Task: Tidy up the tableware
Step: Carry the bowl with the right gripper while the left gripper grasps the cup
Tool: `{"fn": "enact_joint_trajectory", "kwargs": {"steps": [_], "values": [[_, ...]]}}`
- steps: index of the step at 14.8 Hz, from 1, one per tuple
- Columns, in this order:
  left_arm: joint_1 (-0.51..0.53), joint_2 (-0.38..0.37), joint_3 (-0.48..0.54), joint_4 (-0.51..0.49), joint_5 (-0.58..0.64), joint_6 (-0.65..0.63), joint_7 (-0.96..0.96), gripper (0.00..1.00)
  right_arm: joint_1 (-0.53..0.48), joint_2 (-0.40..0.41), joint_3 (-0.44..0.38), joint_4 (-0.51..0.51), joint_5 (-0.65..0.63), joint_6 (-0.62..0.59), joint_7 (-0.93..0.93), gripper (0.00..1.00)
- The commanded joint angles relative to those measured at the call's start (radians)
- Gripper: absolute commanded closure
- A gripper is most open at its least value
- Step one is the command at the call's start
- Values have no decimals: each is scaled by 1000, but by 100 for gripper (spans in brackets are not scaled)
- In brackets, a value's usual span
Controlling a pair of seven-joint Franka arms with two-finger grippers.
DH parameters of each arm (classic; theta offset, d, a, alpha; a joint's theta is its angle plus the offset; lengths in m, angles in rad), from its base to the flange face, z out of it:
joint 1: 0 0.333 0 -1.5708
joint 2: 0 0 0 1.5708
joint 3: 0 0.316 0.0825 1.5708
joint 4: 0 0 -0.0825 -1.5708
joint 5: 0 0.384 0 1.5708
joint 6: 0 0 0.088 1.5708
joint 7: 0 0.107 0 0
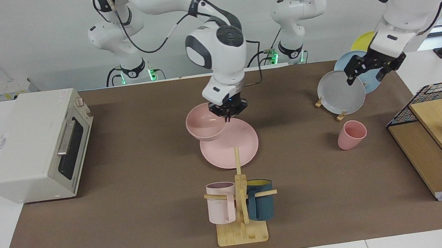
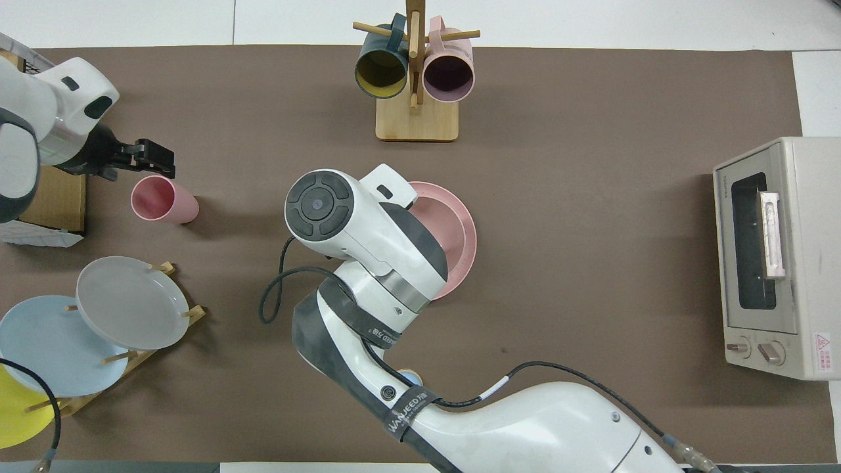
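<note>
Right hand (image 1: pixel 228 112) clamped and raised; left hand (image 1: pixel 370 70) hovering.

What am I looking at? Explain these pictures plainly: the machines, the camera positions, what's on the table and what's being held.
Two white robot arms stand at a table with a brown cover. One picture faces them from across the table. The other looks down from above their own end.

Each arm ends in a two-finger pincer. The right pincer is shut on the rim of a pink bowl and holds it over a pink plate. The left pincer hangs open and empty over a pink cup. A grey plate stands in a rack close by.

Also on the table are a toaster oven and a wooden stand with two mugs hanging on it.
</note>
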Motion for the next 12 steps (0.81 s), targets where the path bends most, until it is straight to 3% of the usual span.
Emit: {"fn": "enact_joint_trajectory", "kwargs": {"steps": [1,12], "values": [[2,22,-5,2,10,39,-13,0,-13,10,3,-11,-22,41,3,100],[-12,-33,-5,-203,10,134,-122,0,22,17,3,-54,-19,77,28,100]]}}
